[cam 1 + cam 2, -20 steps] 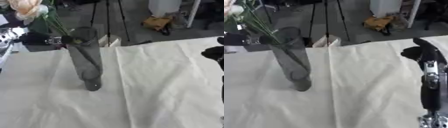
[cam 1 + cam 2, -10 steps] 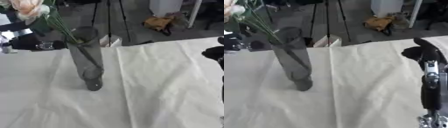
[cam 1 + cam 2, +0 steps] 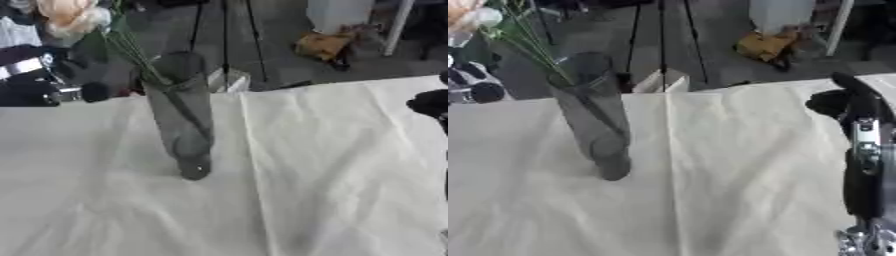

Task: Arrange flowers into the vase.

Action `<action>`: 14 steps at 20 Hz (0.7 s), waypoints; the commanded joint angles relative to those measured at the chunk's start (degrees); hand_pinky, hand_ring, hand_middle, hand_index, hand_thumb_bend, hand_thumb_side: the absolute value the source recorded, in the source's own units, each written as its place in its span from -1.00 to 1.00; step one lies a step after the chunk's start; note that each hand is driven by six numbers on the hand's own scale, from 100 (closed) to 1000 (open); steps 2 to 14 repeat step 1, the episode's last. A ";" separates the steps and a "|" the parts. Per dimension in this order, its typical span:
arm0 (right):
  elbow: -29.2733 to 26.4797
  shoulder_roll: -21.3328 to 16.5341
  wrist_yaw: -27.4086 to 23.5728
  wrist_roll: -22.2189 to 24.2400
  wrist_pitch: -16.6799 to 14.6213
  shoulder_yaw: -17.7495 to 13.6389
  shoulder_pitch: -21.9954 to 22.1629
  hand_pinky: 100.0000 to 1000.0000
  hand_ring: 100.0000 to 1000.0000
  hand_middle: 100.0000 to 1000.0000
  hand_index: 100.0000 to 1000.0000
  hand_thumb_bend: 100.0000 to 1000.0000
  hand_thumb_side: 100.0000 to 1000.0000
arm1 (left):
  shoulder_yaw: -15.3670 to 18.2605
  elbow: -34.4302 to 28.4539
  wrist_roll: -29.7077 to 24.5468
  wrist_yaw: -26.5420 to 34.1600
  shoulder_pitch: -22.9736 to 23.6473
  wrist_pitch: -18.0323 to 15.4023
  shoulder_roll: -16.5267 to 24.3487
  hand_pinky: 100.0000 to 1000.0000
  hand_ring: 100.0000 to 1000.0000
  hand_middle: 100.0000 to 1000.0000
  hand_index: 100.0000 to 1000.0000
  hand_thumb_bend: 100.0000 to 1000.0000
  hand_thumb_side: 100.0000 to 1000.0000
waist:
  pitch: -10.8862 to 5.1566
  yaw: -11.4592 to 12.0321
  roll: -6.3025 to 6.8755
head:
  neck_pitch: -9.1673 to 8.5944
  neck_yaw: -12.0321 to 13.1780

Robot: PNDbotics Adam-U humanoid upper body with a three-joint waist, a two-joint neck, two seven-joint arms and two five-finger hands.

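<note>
A tall grey glass vase [image 3: 184, 125] stands on the white cloth, left of centre, leaning slightly. Peach and cream flowers [image 3: 70, 15] rise out of it to the upper left, and their green stems [image 3: 131, 50] run down into its mouth. My left hand [image 3: 39, 82], black with silver parts, shows blurred at the left edge beyond the table, apart from the vase and stems. At the right edge my right hand [image 3: 846, 102] rests above the cloth with relaxed fingers pointing up, holding nothing, far from the vase.
The white cloth [image 3: 332, 165] covers the table, creased down the middle. Behind the far edge stand tripod legs [image 3: 223, 35], a small pale box [image 3: 229, 80] and a yellow-brown bag [image 3: 324, 47] on the floor.
My left hand has drawn back to the left, away from the stems and the vase mouth. The flowers stay in the vase. The right hand has not moved.
</note>
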 commanded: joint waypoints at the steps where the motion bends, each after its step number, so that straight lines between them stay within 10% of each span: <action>1: -1.04 -0.72 0.03 -0.41 -0.13 -0.59 -0.65 0.40 0.23 0.10 0.63 -1.00 1.00 | 2.32 -4.00 0.69 1.43 1.20 1.04 2.65 0.58 0.69 0.74 1.00 1.00 1.00 | -2.16 0.34 -1.11 | 0.53 -0.37; 14: -1.04 -0.72 0.03 -0.41 -0.13 -0.59 -0.65 0.40 0.23 0.10 0.63 -1.00 1.00 | 2.32 -4.00 0.69 1.43 1.20 1.04 2.65 0.58 0.69 0.74 1.00 1.00 1.00 | -2.16 0.34 -1.11 | 0.53 -0.37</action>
